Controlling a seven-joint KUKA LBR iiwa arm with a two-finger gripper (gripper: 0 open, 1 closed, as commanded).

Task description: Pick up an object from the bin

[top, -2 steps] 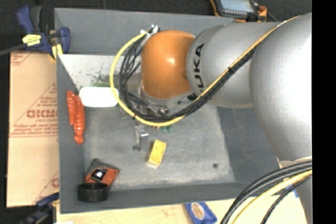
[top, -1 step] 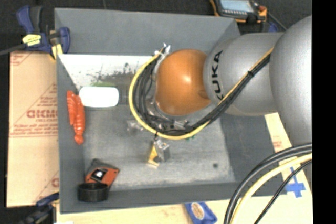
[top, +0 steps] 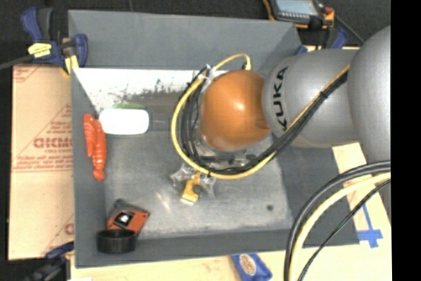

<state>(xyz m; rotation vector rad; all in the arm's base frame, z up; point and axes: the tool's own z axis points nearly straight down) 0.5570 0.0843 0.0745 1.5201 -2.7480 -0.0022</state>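
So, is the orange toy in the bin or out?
In: the orange toy lies on the floor of the bin, by its left wall.

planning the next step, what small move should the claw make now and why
Probably a short straight lift. The claw sits low over the middle floor of the grey metal bin, with a small yellowish block at its tip; the grip can't be judged, and a lift would show it.

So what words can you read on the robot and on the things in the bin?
"KUKA": on the robot's grey arm, written sideways.
Pale label on the black-and-orange thing in the lower-left corner of the bin: too small to read.
No writing to see: white oval thing, long orange thing.
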